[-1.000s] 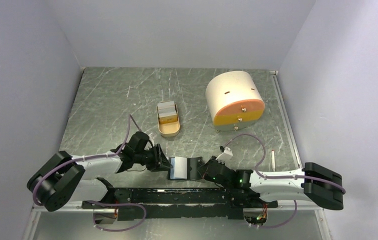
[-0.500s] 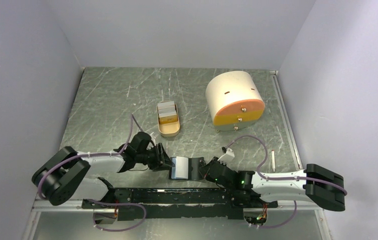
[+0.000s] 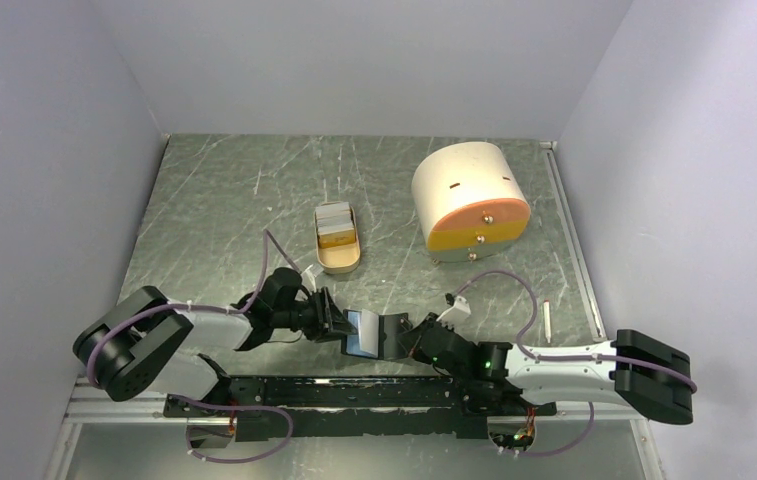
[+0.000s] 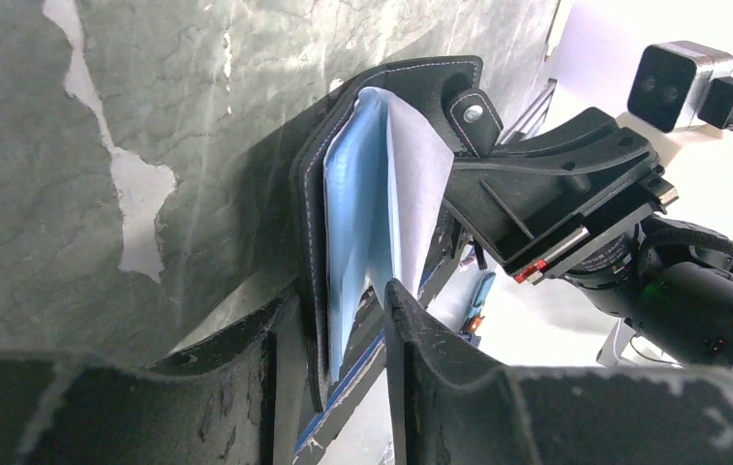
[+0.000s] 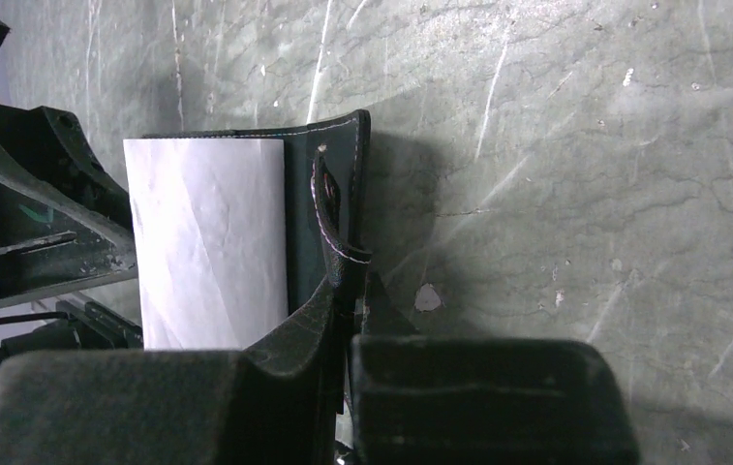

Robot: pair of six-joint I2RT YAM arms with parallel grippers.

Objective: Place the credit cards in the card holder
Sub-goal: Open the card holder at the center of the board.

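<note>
Near the table's (image 3: 214,200) front edge, seen from above, the card holder (image 3: 366,334) now tilts up between the left end effector (image 3: 339,325) and the right end effector (image 3: 406,340). A second ago it lay flatter. The credit cards (image 3: 335,225) sit in the tray (image 3: 338,264), well apart.

At the left wrist, the left end effector (image 4: 341,295) straddles a blue pocket leaf of the card holder (image 4: 362,194). We cannot tell whether it pinches.

At the right wrist, the right end effector (image 5: 348,291) is clenched on the black cover of the card holder (image 5: 304,194). We judge the pocket is being opened before any card goes in.

Reaching inward, low and near-level, with both arms. Pinching card holder (image 3: 372,335) edge tight in right hand (image 3: 406,338); straddling its opposite leaf with left hand (image 3: 342,325), fingers part-spread.
</note>
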